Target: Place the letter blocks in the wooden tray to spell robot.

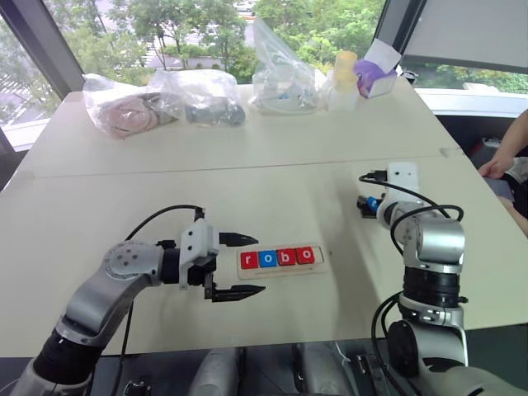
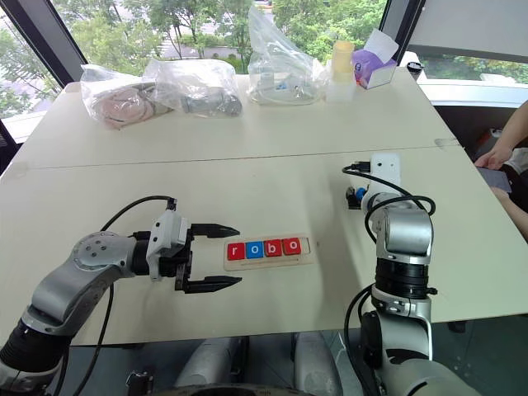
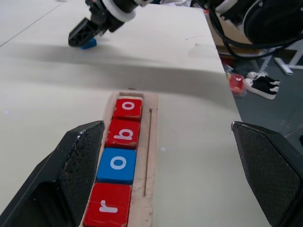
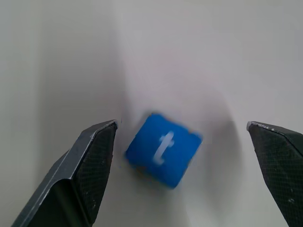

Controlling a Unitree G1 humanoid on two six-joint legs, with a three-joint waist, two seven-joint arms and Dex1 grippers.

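The wooden tray point(image 1: 321, 255) lies near the table's front edge. It holds several letter blocks reading r, o, b, o: red r point(image 1: 248, 261), blue o point(image 1: 266, 259), red b point(image 1: 286, 256) and red o point(image 1: 305, 254). The tray's right end is bare. My left gripper point(image 1: 261, 265) stands open at the tray's left end, its fingers straddling the r block without touching. A blue t block point(image 4: 163, 149) lies flat on the table to the right point(image 1: 373, 203). My right gripper point(image 4: 182, 125) hangs open just over it, one finger on each side, neither touching.
Clear plastic bags point(image 1: 165, 99) of items, a yellow-capped bottle point(image 1: 344, 78) and a purple box point(image 1: 375, 78) line the table's far edge. A person's arm point(image 1: 507, 157) rests at the right edge. A seam point(image 1: 247, 167) crosses the tabletop.
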